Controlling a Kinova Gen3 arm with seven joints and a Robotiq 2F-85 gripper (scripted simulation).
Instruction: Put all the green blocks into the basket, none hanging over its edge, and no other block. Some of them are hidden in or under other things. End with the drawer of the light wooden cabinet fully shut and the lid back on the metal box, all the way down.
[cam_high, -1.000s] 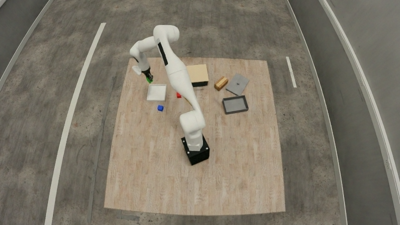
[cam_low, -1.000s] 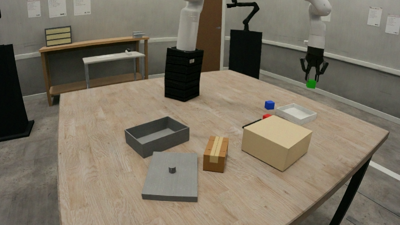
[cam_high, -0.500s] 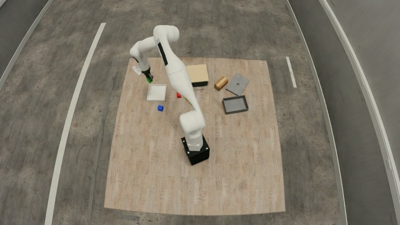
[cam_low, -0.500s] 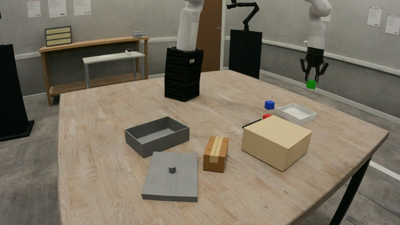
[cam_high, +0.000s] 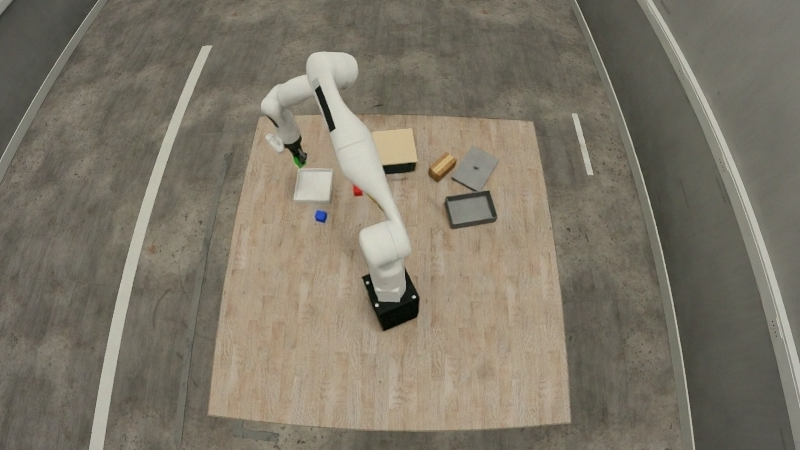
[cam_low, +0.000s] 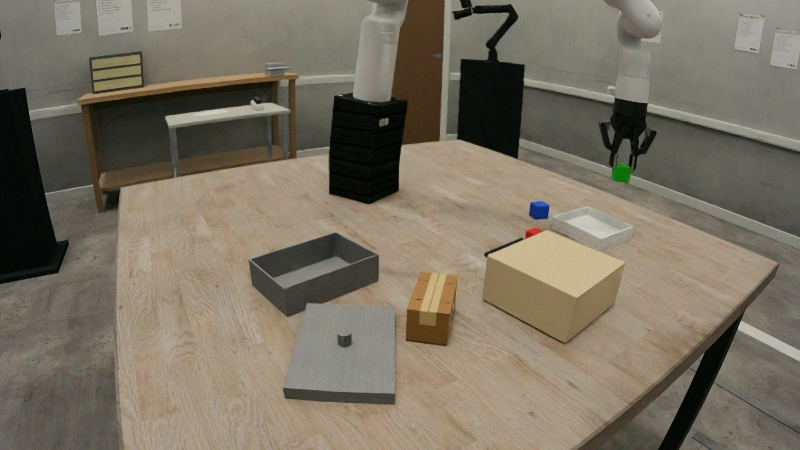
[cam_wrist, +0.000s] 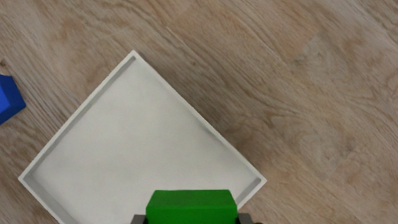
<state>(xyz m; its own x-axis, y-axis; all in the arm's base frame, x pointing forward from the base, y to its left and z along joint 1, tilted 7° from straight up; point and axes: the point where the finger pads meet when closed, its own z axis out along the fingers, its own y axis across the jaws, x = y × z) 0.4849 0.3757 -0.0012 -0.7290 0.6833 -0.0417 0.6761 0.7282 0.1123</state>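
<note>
On the bench (cam_high: 391, 380) (cam_low: 223, 380) (cam_wrist: 325, 75) we count one basket (cam_high: 312, 200) (cam_low: 576, 237) (cam_wrist: 200, 117), one blue block (cam_high: 320, 216) (cam_low: 539, 210) (cam_wrist: 12, 95) near it and one red block (cam_high: 358, 190) (cam_low: 534, 232) between the basket and the light wooden cabinet (cam_high: 394, 146) (cam_low: 553, 265). We see one green block (cam_high: 298, 163) (cam_low: 620, 173) (cam_wrist: 191, 207) — held up in the air near the basket, with the claw (cam_high: 302, 158) (cam_low: 623, 165) (cam_wrist: 191, 216) clamped on it. We cannot tell how far the cabinet's drawer is shut.

We have one metal box (cam_high: 471, 225) (cam_low: 335, 285), open-topped, and one lid (cam_high: 475, 180) (cam_low: 341, 369), lying flat beside it with its single knob up. One small cardboard box (cam_high: 442, 166) (cam_low: 431, 307), a pale tape strip along its top, sits between the lid and the cabinet.

As for writing, we count three sheets (cam_low: 114, 13) on the wall at the left of the exterior view and two more (cam_low: 749, 33) at the far right — their print is too small for us to read. One pale label (cam_low: 383, 122) marks the arm's black base (cam_high: 400, 319) (cam_low: 363, 162); we cannot make out its wording.
</note>
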